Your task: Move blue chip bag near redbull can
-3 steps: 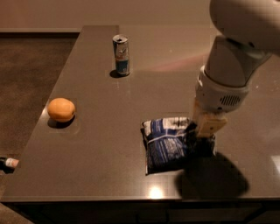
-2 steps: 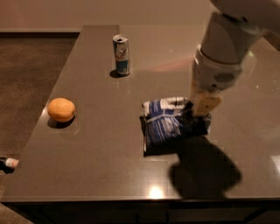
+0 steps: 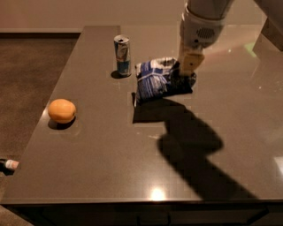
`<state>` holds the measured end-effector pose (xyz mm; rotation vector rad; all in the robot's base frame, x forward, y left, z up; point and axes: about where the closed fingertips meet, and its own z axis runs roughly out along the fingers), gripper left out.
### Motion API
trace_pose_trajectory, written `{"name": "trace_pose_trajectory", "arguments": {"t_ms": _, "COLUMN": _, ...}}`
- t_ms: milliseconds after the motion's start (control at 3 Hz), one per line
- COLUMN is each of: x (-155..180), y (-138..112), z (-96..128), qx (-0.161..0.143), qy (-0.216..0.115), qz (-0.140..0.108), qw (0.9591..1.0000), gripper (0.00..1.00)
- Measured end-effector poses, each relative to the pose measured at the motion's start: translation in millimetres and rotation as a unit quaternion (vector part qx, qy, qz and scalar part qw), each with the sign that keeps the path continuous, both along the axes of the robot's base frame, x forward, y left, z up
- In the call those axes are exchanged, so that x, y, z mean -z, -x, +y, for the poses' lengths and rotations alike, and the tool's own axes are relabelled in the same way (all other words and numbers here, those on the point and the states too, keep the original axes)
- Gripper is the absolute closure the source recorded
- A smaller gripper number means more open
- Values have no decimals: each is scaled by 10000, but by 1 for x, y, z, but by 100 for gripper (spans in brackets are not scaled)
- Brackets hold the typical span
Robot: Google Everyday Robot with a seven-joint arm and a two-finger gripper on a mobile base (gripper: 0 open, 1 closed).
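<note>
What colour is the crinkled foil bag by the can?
Dark blue, white print; gripper clamps foil bag at its edge. Camera view.

You have a long, glossy grey-brown table (image 3: 110,176) running away from you toward a plain beige wall (image 3: 88,13) with a pale baseboard (image 3: 40,31). To your left, brown carpet (image 3: 31,75) covers the floor. A bright glint (image 3: 157,193) of reflected light sits near the table's front edge, and a broad dark shadow (image 3: 190,145) lies across its middle. The gripper (image 3: 182,76) hangs above the far part of the tabletop, clamped on the blue chip bag (image 3: 154,81).
</note>
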<state>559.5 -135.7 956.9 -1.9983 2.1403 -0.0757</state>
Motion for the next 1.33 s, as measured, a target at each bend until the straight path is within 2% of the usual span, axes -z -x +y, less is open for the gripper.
{"name": "trace_pose_trajectory", "arguments": {"t_ms": 333, "x": 13, "y": -33, "z": 33, "qx": -262, "qy": -31, "qz": 79, "qw": 9996, "gripper": 100}}
{"name": "trace_pose_trajectory", "arguments": {"t_ms": 667, "x": 31, "y": -54, "z": 51, "qx": -419, "qy": 10, "qz": 191, "qw": 9989, "gripper": 100}}
{"name": "trace_pose_trajectory", "arguments": {"t_ms": 1000, "x": 37, "y": -71, "z": 57, "qx": -434, "qy": 49, "qz": 177, "qw": 9989, "gripper": 83}}
{"name": "trace_pose_trajectory", "arguments": {"t_ms": 1333, "x": 36, "y": -88, "z": 59, "qx": -404, "qy": 81, "qz": 84, "qw": 9991, "gripper": 59}}
